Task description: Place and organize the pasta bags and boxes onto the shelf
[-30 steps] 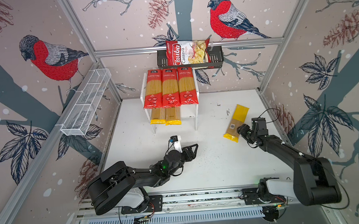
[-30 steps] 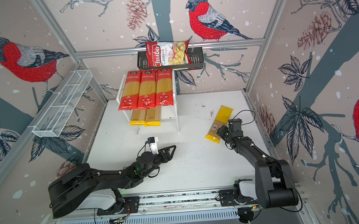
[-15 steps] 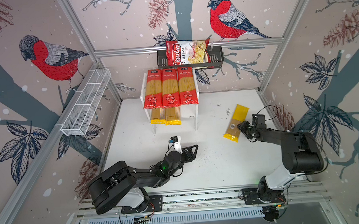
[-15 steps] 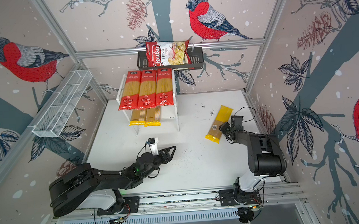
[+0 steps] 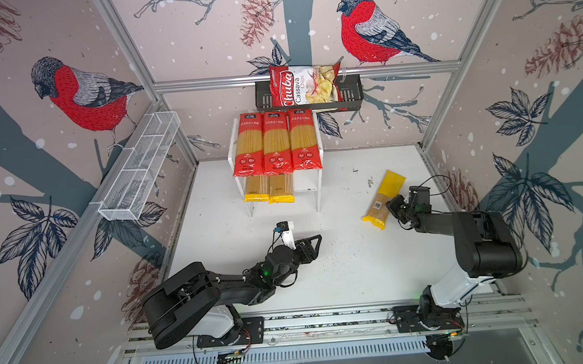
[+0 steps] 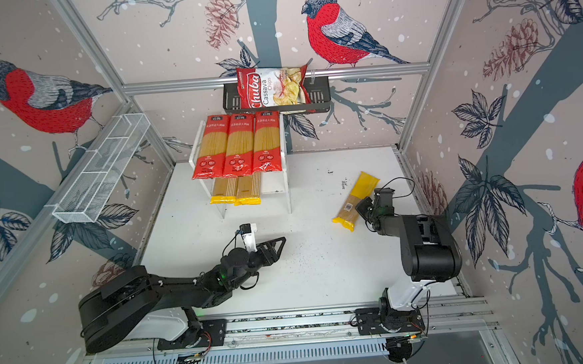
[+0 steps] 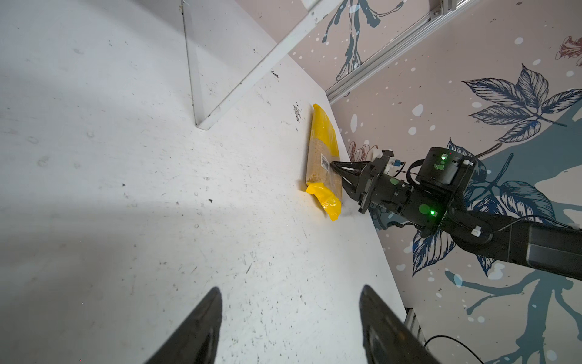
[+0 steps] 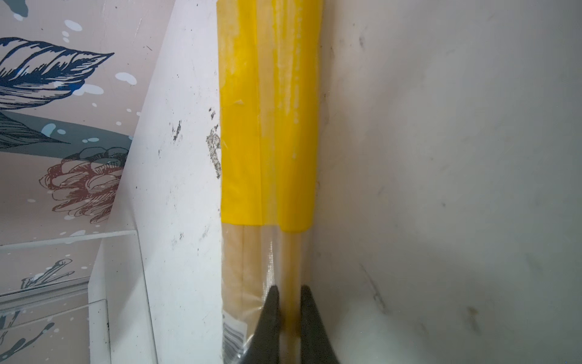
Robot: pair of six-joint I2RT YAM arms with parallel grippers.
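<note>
Our right gripper (image 8: 287, 291) pinches an edge of the yellow packet (image 8: 271, 126), fingers nearly together — our left gripper (image 7: 289, 294) hangs spread wide, holding nothing.

I see bare worktop (image 5: 339, 256) all the way to the shelf (image 5: 318, 195). Three red packets (image 5: 275, 142) fill its top; the lower tier has room right of two yellow packets (image 5: 281, 190).

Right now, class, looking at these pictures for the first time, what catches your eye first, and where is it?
Three red packets lie side by side atop the white shelf at the back, two yellow packets on its lower tier. A lone yellow packet lies on the table at right, the right gripper shut on its edge. The left gripper hangs open and empty mid-table.
</note>
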